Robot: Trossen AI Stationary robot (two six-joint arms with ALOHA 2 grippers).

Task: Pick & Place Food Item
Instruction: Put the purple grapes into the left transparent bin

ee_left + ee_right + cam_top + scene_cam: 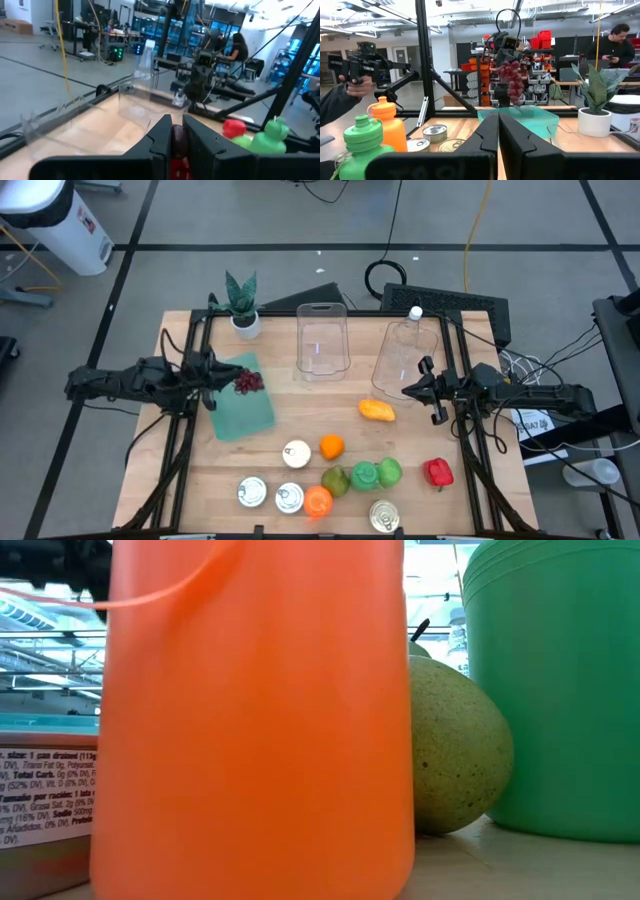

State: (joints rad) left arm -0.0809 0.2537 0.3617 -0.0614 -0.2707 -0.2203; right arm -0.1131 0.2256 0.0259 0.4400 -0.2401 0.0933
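A dark red bunch of grapes (249,382) sits in my left gripper (222,381) over the teal tray (243,415) on the table's left part. In the right wrist view the grapes (510,80) hang clear above the tray (530,121). In the left wrist view the grapes (178,141) show between my own fingers. My right gripper (427,387) waits shut at the table's right side, next to a clear container (408,355), and touches nothing. My left gripper pinches the bunch of grapes between its two fingers (159,134), coming level from the table's left side. The hold is on the bunch's upper part (506,65). The bunch hangs below the fingers, lifted clear of the teal tray.
Two clear containers (320,340) stand at the far middle, and a potted plant (242,308) at the far left. A yellow fruit (376,410), an orange (331,446), a red pepper (437,472), a green bottle, a green fruit, a pear (455,745), an orange bottle (255,710) and cans (253,492) fill the near part.
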